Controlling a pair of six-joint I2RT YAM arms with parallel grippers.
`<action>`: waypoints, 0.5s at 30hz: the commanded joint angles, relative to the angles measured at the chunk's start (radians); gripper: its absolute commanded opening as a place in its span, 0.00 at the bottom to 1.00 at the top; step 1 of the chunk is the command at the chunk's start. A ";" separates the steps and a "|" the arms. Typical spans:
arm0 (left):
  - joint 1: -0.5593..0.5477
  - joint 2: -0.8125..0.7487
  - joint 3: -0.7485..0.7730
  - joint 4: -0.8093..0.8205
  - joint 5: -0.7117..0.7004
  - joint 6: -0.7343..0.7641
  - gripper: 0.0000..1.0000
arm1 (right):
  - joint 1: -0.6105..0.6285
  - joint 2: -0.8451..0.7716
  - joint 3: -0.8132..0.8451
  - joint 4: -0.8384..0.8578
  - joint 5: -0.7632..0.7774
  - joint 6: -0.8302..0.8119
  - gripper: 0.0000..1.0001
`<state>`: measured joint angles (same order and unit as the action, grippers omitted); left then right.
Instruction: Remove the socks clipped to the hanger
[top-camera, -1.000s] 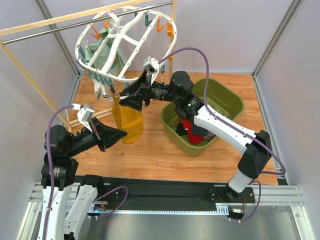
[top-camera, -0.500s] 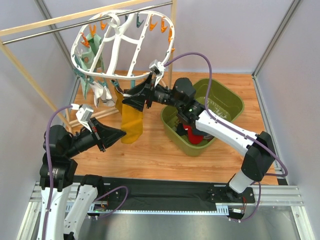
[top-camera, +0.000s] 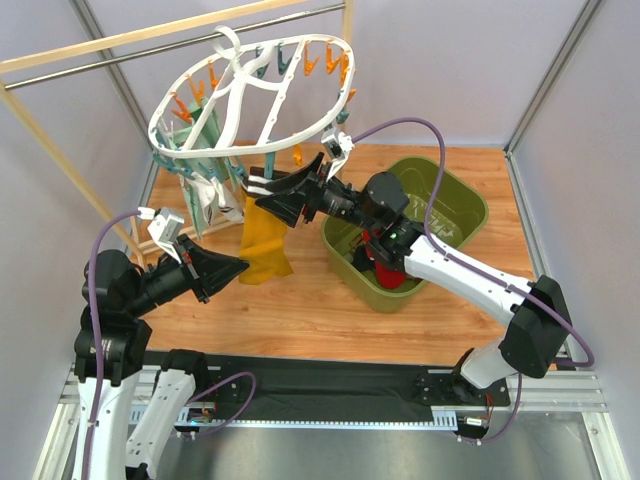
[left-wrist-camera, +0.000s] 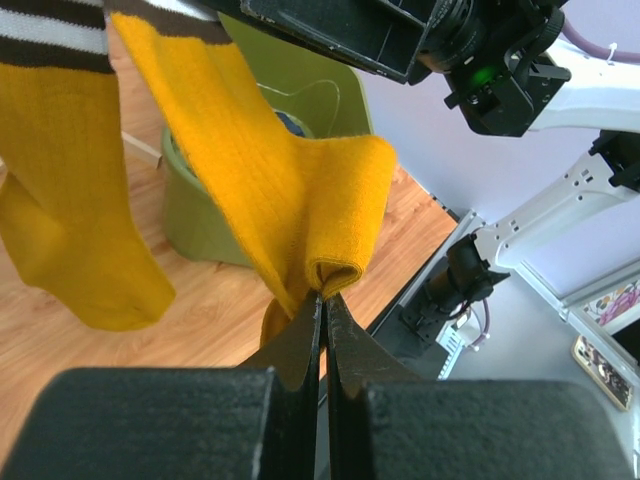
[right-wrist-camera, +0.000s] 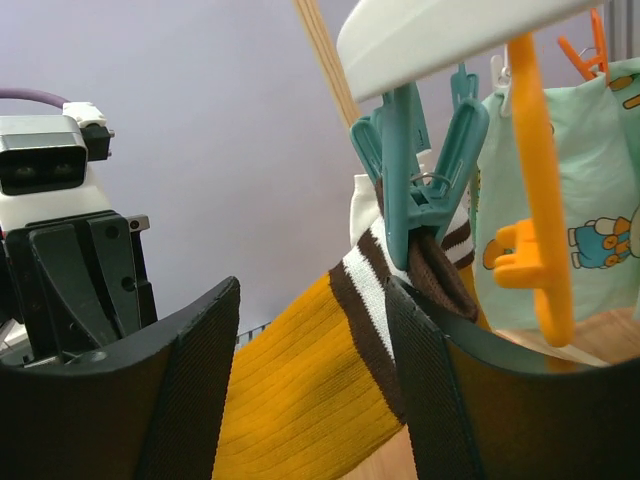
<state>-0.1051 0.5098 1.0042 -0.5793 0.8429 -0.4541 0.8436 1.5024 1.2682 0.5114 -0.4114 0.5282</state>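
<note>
The white oval hanger (top-camera: 250, 100) hangs tilted from the rail. A mustard sock (top-camera: 262, 235) with a brown and white cuff hangs from a teal clip (right-wrist-camera: 415, 190). My left gripper (top-camera: 236, 266) is shut on the sock's toe fold (left-wrist-camera: 330, 270), its jaws pressed together (left-wrist-camera: 322, 298). My right gripper (top-camera: 275, 198) is open, its fingers either side of the sock (right-wrist-camera: 300, 390) just below the clip (right-wrist-camera: 312, 340). A second mustard sock (left-wrist-camera: 70, 230) hangs beside it. Mint printed socks (top-camera: 203, 185) hang at the left and also show in the right wrist view (right-wrist-camera: 590, 190).
A green bin (top-camera: 455, 205) on the wooden floor at the right holds a red sock (top-camera: 377, 256) and dark ones. The wooden and metal rail (top-camera: 100, 48) crosses the back. Orange clips (right-wrist-camera: 540, 240) dangle from the hanger rim.
The hanger has swung and tilted to the right. My right gripper has moved slightly right with it. The mustard sock is drawn out between both grippers. The left gripper has stayed put.
</note>
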 joint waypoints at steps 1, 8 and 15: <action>-0.004 0.004 0.037 -0.027 0.002 0.015 0.00 | -0.006 -0.033 -0.021 0.111 0.023 0.013 0.62; -0.004 0.015 0.047 -0.016 0.025 0.003 0.00 | -0.026 -0.025 -0.001 0.162 0.010 0.007 0.68; -0.004 0.010 0.053 -0.016 0.028 -0.006 0.00 | -0.026 0.009 0.017 0.211 0.065 0.004 0.74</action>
<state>-0.1051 0.5167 1.0157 -0.6025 0.8555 -0.4507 0.8185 1.5024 1.2499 0.6411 -0.3931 0.5362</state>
